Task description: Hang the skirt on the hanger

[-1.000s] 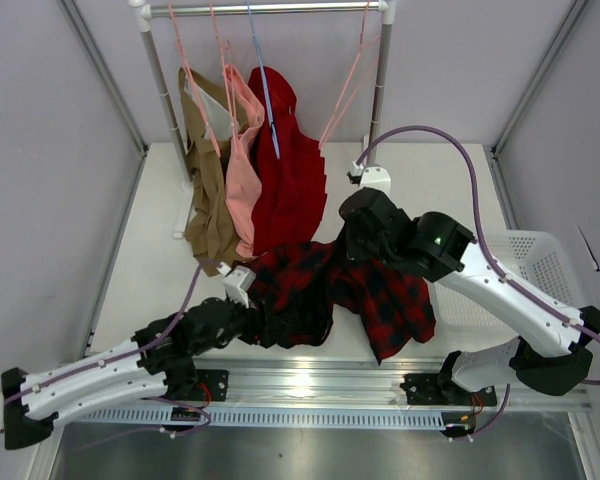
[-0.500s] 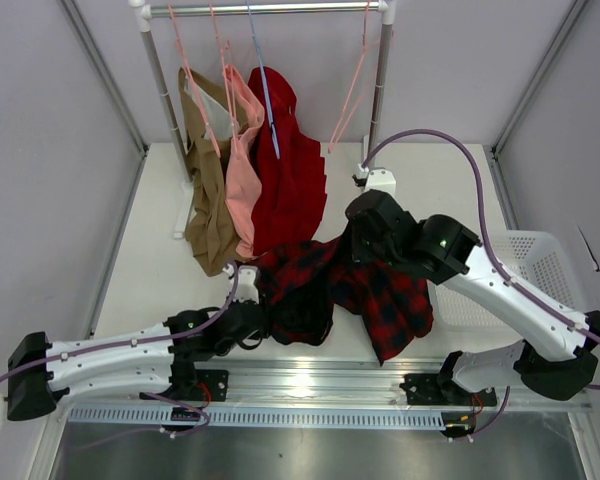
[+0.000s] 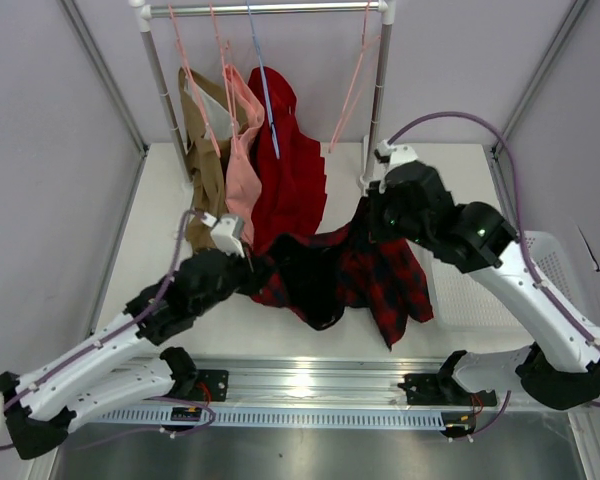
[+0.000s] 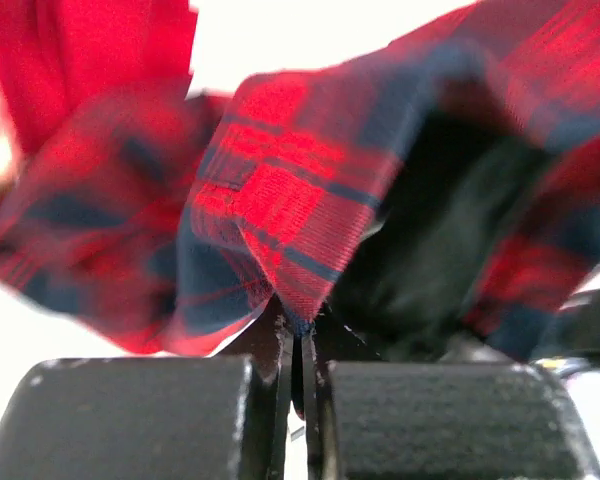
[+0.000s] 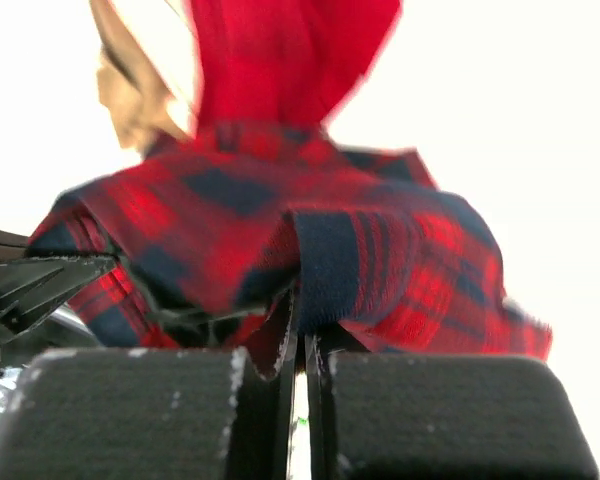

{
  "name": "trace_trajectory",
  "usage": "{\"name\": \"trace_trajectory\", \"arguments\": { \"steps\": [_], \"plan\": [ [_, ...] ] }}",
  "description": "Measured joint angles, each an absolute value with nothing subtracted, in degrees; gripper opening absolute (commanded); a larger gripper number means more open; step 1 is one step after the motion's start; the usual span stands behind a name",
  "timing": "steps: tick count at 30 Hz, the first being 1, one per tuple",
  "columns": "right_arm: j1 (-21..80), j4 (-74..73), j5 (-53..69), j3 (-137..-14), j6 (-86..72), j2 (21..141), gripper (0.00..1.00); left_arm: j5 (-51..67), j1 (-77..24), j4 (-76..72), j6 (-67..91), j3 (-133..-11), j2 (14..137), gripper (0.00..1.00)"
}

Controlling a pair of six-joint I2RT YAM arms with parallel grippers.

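The red-and-black plaid skirt [image 3: 360, 275] hangs stretched between my two grippers above the table, its black lining [image 3: 310, 280] showing in the sagging middle. My left gripper [image 3: 250, 266] is shut on the skirt's left edge; in the left wrist view the plaid fabric [image 4: 280, 200] is pinched at the gripper [image 4: 302, 335]. My right gripper [image 3: 368, 215] is shut on the right edge, and the right wrist view shows plaid cloth [image 5: 280, 230] clamped in that gripper [image 5: 302, 340]. The pale-pink hanger [image 3: 352, 85] hangs empty on the rail, just behind the right gripper.
On the rack hang a tan garment [image 3: 205, 185], a pink garment [image 3: 242, 150] and a plain red pleated garment [image 3: 292, 175] under a blue hanger [image 3: 264, 85]. The rack's right post [image 3: 382, 90] stands by my right wrist. A white basket [image 3: 540, 262] sits at the right.
My left gripper shut on the skirt's left edge and rose toward the back. The right arm lifted its edge slightly, spreading the skirt between them.
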State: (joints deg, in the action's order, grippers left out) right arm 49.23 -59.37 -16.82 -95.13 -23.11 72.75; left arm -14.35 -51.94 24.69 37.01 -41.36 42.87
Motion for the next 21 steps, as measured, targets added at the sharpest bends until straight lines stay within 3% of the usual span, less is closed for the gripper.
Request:
{"name": "trace_trajectory", "arguments": {
  "steps": [9,12,15,17,21],
  "plan": [
    [34.24,-57.63,8.1,-121.75,-19.05,80.14,0.0,-1.32,-44.69,29.06,29.43,-73.17,46.44,0.0],
    [30.74,-54.98,16.95,-125.4,-20.12,81.14,0.0,-0.36,-44.42,31.24,28.97,-81.82,48.82,0.0],
    [27.14,-51.16,25.08,-121.1,-22.35,79.09,0.0,0.36,-42.04,32.99,29.43,-84.84,49.76,0.0],
    [23.75,-46.0,30.3,-111.48,-23.97,75.55,0.0,2.31,-38.2,33.08,30.41,-82.48,49.76,0.0],
    [15.33,-36.8,40.77,-89.14,-28.14,70.28,0.0,11.53,-24.84,29.06,35.2,-66.92,49.58,0.0]
  ]
}}
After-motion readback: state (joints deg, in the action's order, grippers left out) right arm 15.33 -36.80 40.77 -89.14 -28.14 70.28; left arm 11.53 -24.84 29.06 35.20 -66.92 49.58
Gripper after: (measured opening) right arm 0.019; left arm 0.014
